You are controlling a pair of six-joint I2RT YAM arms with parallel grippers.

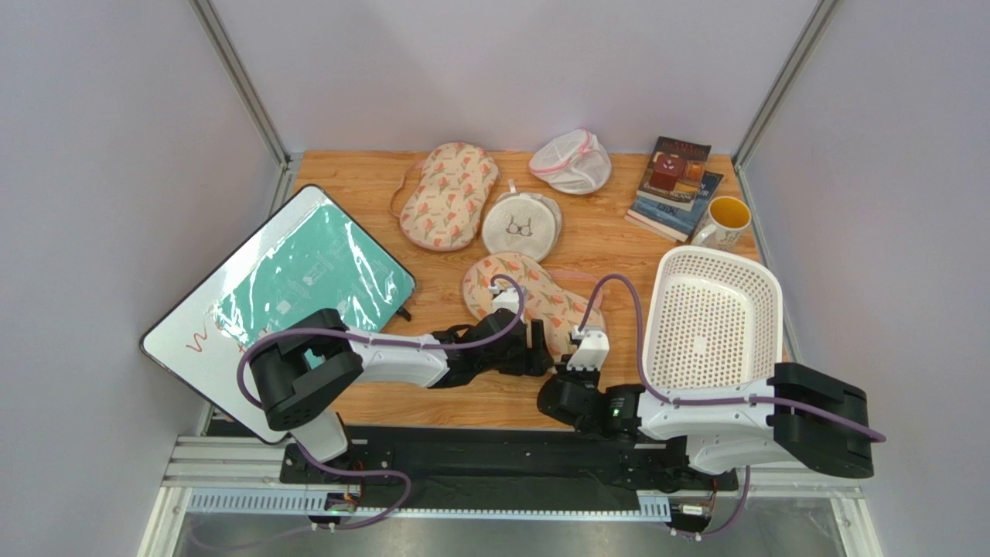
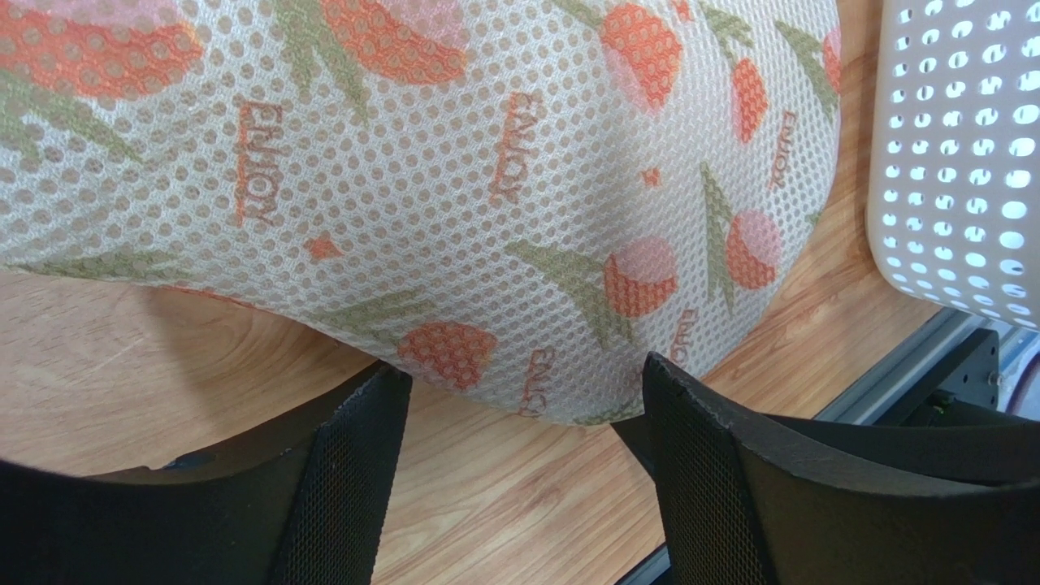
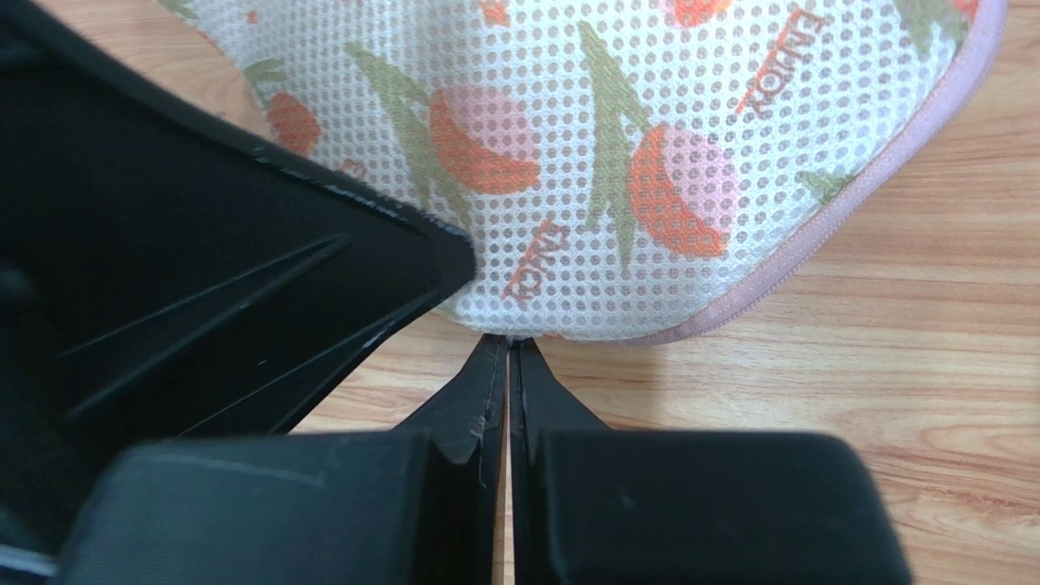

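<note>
Nearest the arm bases, both pairs of jaws meet at the near end of the printed mesh pouch [image 2: 488, 183], which lies on the bench [image 2: 122, 354] just left of the white basket [image 1: 709, 325]. The left jaws are spread wide, one on each side of the pouch's rounded end, with the fabric between them but not gripped. The right jaws are pressed together, their tips at the pink piped hem [image 3: 842, 232]. Whether they have caught any cloth cannot be told.

The pouch looks light and soft. Its open mesh should give under a pinch and sag when lifted, though its domed shape hints at some springy padding. The piped hem is probably the firmest, least slippery place to hold it.

Farther back lie a round pouch [image 1: 521, 225], a second printed pouch [image 1: 449, 195] and a white net bag [image 1: 571, 160]. Books [image 1: 674, 186] and a yellow mug [image 1: 723, 221] sit at the far right, and a board [image 1: 291, 290] leans at the left.
</note>
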